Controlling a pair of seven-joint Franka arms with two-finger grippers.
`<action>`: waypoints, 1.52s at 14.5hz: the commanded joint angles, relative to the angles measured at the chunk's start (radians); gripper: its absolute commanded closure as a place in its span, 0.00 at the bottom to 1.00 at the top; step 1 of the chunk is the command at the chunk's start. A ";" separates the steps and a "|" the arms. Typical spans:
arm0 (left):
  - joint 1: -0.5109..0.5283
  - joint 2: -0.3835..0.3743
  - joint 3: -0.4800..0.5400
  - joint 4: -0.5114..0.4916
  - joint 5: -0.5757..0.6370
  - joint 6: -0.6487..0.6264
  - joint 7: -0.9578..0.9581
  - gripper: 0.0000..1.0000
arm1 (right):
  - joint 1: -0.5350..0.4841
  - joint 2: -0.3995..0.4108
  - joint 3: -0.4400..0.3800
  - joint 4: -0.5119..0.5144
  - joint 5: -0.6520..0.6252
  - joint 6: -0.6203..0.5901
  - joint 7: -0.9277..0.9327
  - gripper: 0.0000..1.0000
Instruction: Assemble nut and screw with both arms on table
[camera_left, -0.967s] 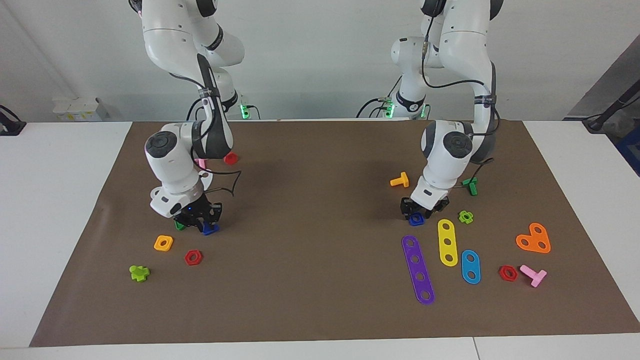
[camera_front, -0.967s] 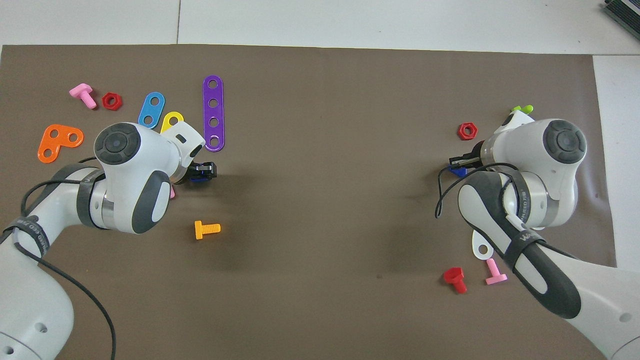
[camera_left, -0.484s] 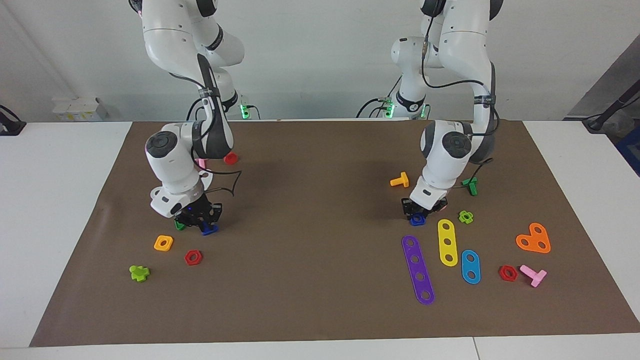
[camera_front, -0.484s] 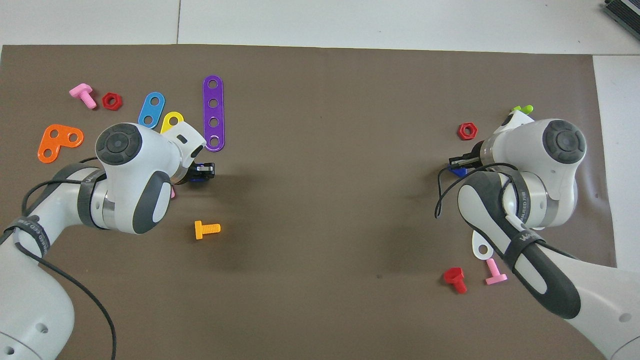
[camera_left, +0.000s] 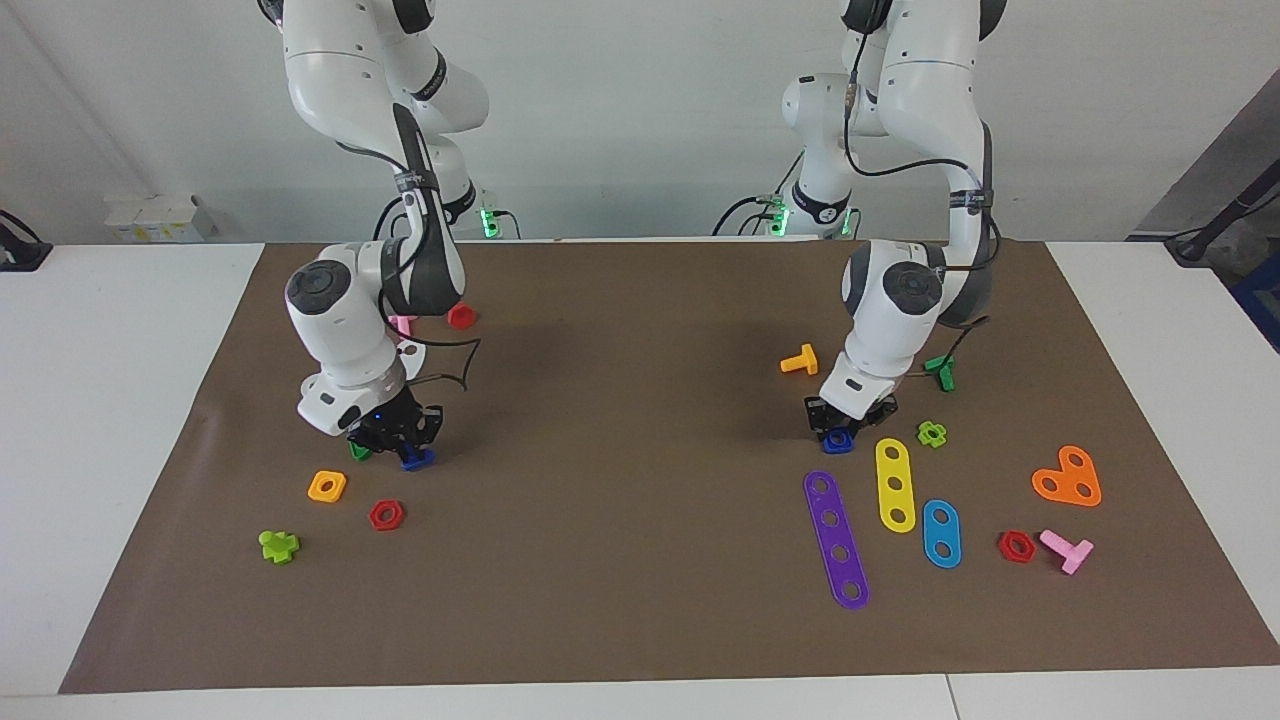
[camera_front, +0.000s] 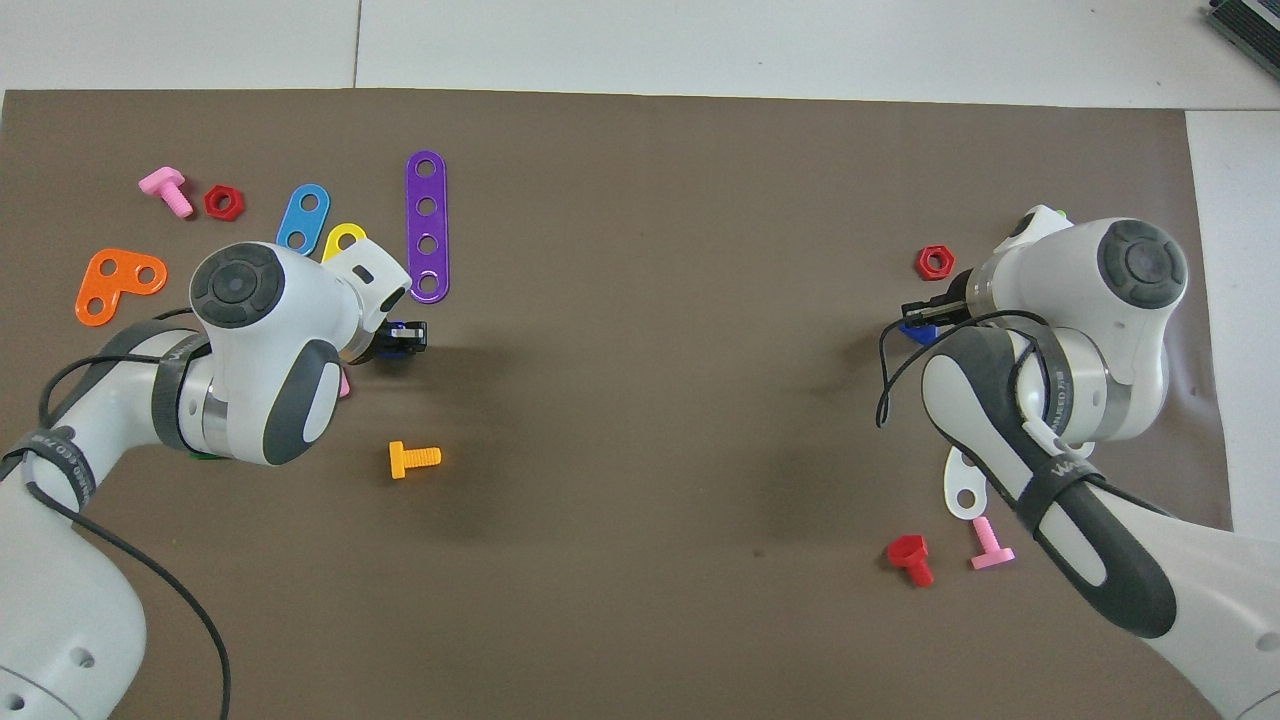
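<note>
Clock bearings are read on the facing view, mat centre as the dial, robots at 12.

- Nearest the robots, 11 o'clock: a red plastic toy bolt (camera_left: 461, 317) and a pink one (camera_left: 402, 324) lie under the right arm's elbow, untouched.
- 2 o'clock: an orange plastic T-bolt (camera_left: 799, 360) and a dark-green bolt (camera_left: 941, 372) lie on either side of the left arm's wrist.
- Right gripper (camera_left: 405, 447), 9 o'clock: fingers pinched narrow on the small dark-blue plastic screw with triangular head (camera_left: 418, 460), at or barely off the mat. A green triangular nut (camera_left: 358, 451) sits just beside it.
- Left gripper (camera_left: 838, 428), 3 o'clock: closed on the small dark-blue square plastic nut (camera_left: 838, 441), low over the mat, just nearer the robots than the purple four-hole strip (camera_left: 836, 538).
- Judgement: each arm takes one part at its own end so the two can meet mid-mat. The low, steep wrists suit picking up flat pieces.
- Farther out, 8 o'clock: orange square nut (camera_left: 327, 486), red hex nut (camera_left: 386, 514), lime cross piece (camera_left: 278, 545).
- 4 o'clock: yellow strip (camera_left: 895, 484), blue strip (camera_left: 941, 533), orange heart-shaped plate (camera_left: 1068, 477).

Surface: a brown paper-like mat (camera_left: 620, 450), slightly rippled at the right arm's end, on a white table (camera_left: 120, 400). Plain pale wall (camera_left: 640, 120), with green lamps lit at both bases.
</note>
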 joint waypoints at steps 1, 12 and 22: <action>-0.003 0.013 0.009 0.063 0.025 -0.032 -0.014 1.00 | 0.061 -0.012 0.025 0.093 0.029 -0.058 0.187 1.00; -0.028 0.070 0.006 0.251 0.009 -0.175 -0.064 1.00 | 0.391 0.126 0.022 0.233 -0.070 0.039 0.746 1.00; -0.089 0.099 0.007 0.343 -0.041 -0.221 -0.093 1.00 | 0.460 0.208 0.022 0.220 -0.155 0.110 0.938 0.01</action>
